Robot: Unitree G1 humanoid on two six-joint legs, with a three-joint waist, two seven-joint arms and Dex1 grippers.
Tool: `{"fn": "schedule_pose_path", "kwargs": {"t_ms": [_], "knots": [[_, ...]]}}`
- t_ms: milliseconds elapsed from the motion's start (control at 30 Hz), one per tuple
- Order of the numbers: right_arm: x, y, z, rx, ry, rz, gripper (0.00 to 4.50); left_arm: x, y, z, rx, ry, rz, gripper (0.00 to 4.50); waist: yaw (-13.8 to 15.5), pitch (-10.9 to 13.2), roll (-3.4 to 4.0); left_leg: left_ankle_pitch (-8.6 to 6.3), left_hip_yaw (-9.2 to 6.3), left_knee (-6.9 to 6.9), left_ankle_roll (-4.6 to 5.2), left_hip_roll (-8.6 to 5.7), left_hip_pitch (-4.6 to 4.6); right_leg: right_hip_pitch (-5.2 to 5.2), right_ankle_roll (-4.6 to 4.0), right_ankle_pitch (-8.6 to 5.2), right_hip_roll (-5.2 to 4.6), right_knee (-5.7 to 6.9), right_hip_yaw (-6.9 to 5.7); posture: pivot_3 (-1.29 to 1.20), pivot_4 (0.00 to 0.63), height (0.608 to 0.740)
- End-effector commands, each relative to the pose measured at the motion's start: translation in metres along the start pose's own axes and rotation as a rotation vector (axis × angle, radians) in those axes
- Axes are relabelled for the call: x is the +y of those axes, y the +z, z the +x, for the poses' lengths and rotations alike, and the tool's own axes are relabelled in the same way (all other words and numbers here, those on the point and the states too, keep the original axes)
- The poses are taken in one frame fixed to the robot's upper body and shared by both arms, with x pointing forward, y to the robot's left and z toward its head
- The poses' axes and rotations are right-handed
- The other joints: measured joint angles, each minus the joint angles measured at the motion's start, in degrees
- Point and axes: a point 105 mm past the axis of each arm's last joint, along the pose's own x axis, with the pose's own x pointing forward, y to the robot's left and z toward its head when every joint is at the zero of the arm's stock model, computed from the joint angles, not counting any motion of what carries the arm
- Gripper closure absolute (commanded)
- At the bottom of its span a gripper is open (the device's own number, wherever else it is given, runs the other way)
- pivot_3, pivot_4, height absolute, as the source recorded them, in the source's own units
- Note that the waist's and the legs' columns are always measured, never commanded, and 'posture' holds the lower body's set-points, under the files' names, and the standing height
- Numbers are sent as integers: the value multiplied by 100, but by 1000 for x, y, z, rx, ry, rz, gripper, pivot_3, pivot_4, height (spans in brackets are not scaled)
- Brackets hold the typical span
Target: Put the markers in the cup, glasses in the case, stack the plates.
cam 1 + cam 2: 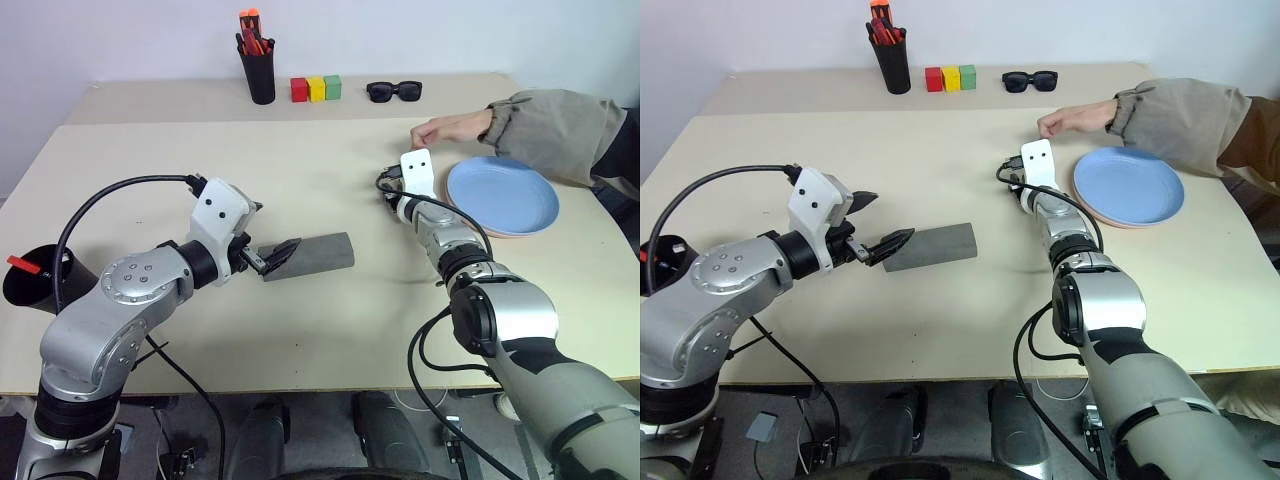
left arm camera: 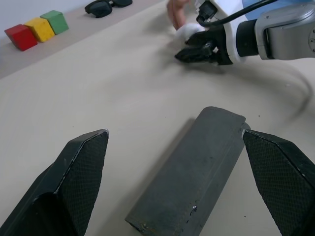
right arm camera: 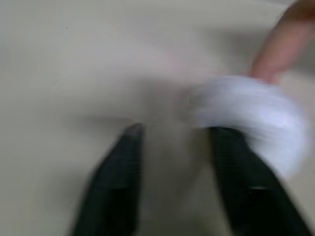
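The blue plate [image 1: 502, 193] is sitting on the pink plate [image 1: 1102, 214], so stacking looks done. The grey case [image 1: 318, 254] is lying closed on the worktop [image 1: 300, 330] between the left gripper's [image 2: 181, 183] wide-open fingers. The right gripper [image 3: 173, 132] is hanging partly open beside a person's hand [image 1: 447, 129]. A red marker [image 1: 24, 265] is poking from the black cup [image 1: 38, 285]; the glasses are at the back of the table.

From the head we look forward and down over the tabletop [image 1: 300, 180] in both eye views. Our left wrist view sits close above the case [image 2: 192, 172], facing our right gripper [image 2: 189, 52]; the right wrist view hugs the tabletop.
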Motion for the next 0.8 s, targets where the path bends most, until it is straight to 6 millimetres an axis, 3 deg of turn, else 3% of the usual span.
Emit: {"fn": "schedule_pose_path", "kwargs": {"t_ms": [33, 67, 300, 500, 800], "knots": [[-8, 8, -1, -30, -17, 0, 437, 1, 10, -1, -44, 4, 30, 0, 1, 0, 0, 0, 0, 0, 0, 0, 0, 0, 0, 0, 0, 0, 0, 0, 150, 740], [-9, 8, -1, -36, -25, 9, 46, 1, 10, -1, -45, 1, 31, 0, 1, 0, 0, 0, 0, 0, 0, 0, 0, 0, 0, 0, 0, 0, 0, 0, 150, 740], [-20, 8, -4, -57, -52, -15, 46, -1, 11, 6, -55, -27, 33, 0, 4, 0, 0, 0, 0, 0, 0, 0, 0, 1, 0, 0, 0, -1, 0, 0, 150, 740], [-33, 23, -8, -151, -89, -36, 46, -1, 10, 8, -58, -37, 32, 0, -1, 0, 0, 0, 0, 0, 0, 0, 0, 0, 0, 0, 0, -1, 0, 0, 150, 740], [-57, 18, -14, -134, -189, -89, 46, -1, 12, 11, -69, -46, 37, 0, 1, 0, 0, 0, 0, 0, 0, 0, 0, 1, 0, 0, 0, -2, 1, 0, 150, 740]]}}
